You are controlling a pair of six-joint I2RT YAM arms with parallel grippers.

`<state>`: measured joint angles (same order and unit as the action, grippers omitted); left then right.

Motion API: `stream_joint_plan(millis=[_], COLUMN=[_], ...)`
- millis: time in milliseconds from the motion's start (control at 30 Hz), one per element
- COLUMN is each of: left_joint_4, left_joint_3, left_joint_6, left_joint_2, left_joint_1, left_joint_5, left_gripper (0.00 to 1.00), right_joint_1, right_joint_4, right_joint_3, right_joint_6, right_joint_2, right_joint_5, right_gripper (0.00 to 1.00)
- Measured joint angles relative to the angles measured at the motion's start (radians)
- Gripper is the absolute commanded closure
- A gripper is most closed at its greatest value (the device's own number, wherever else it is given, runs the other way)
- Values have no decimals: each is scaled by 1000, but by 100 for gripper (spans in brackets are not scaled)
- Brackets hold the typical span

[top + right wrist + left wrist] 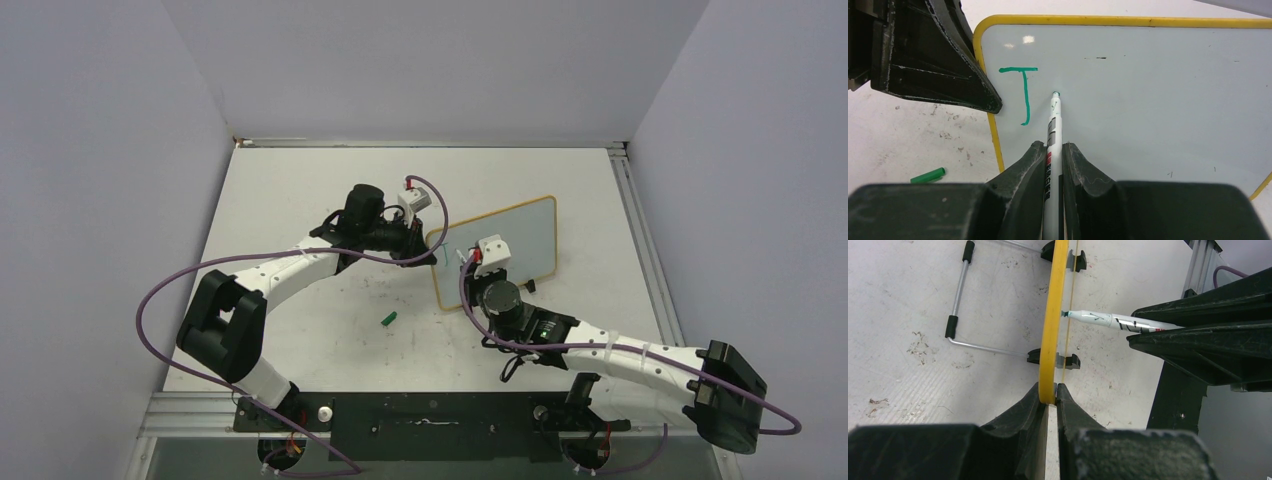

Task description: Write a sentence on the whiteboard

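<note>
The whiteboard (525, 235), upright mid-table, is clamped at its left edge by the left gripper (1049, 392), and with the sentence (1026, 95) judged barely begun at one letter, a next stroke just right of it is required from the marker (1053, 117) pinched in the right gripper (1053, 150).

A robotics lab test cell.
Plain grey-lilac walls (420, 60) close in beyond and to either side of the left gripper (430, 256) and right gripper (472, 262). Beneath them lies a scuffed white surface (300, 200), with an aluminium rail (645, 240) to the right gripper's right. Purple cables (139, 318) loop along white arms (290, 268) bolted to a black base plate (430, 412).
</note>
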<state>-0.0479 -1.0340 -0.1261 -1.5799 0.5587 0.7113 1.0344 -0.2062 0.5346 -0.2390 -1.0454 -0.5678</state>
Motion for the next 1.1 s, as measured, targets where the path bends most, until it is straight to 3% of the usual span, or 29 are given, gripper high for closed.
stream_joint_plan(millis=[633,1100], left_joint_4=[0,0], left_joint_3=[2,2], left_joint_6=[0,0], left_joint_2=[0,0], left_joint_1=[-2,-2], left_joint_5=[0,1], left_gripper=[100,100], right_joint_1=[18,21], right_joint_4=[-1,36], right_joint_3=[-29,-32], right_joint_6=[-37,-40], right_joint_2=[-2,8], right_joint_5=[47,-20], right_gripper=[95,95])
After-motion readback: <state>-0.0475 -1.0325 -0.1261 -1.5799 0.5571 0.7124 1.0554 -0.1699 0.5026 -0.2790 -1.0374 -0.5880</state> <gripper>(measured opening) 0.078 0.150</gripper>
